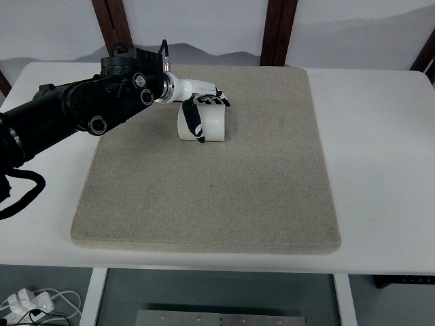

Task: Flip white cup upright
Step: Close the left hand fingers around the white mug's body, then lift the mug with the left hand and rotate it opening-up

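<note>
A white cup (207,124) stands on the beige felt mat (211,183), near the middle of the mat's far edge. My left hand (202,109) reaches in from the left on a black arm. Its white and black fingers (196,121) are wrapped around the cup's upper part, thumb down the front, other fingers over the far rim. The cup's opening is hidden by the hand, so I cannot tell which end faces up. The right arm is out of view.
The mat lies on a white table (380,149). Dark wooden posts (277,30) stand behind the table's far edge. A white power strip with cables (27,302) lies on the floor at the lower left.
</note>
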{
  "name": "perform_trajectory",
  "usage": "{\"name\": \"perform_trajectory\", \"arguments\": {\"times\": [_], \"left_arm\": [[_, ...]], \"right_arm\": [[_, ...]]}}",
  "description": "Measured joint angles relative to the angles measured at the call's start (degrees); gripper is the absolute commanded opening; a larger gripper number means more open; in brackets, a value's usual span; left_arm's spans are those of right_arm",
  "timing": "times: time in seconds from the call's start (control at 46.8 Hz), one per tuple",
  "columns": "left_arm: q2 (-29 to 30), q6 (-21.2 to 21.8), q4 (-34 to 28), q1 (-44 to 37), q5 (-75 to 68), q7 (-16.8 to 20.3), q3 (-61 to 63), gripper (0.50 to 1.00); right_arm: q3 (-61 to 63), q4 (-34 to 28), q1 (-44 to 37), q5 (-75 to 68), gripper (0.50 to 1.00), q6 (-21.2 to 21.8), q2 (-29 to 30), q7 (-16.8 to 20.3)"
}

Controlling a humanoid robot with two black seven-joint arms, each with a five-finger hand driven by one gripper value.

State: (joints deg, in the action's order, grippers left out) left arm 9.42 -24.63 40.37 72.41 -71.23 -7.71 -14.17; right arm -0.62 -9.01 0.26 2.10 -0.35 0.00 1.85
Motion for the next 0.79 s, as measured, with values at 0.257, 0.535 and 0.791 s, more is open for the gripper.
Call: {"name": "perform_trajectory", "arguments": {"times": [0.257,0.535,0.791], "left_arm": [[-0.1,-0.1,-0.1,0.0,-0.4,0.1,0.0,0.821],[-0.1,-0.7,-0.1,0.0,-1.9,0.1,0.1,0.686],[-0.1,-0.8,-0.1,0.0,-1.9,0.8,-0.4,0.5]], "right_arm": [[0.0,0.0,0.0,0.0,0.952,0.0,0.0,0.0],[0.0,0.0,0.0,0.0,0.952,0.0,0.0,0.0],[0.0,0.0,0.0,0.0,0.952,0.0,0.0,0.0]]}}
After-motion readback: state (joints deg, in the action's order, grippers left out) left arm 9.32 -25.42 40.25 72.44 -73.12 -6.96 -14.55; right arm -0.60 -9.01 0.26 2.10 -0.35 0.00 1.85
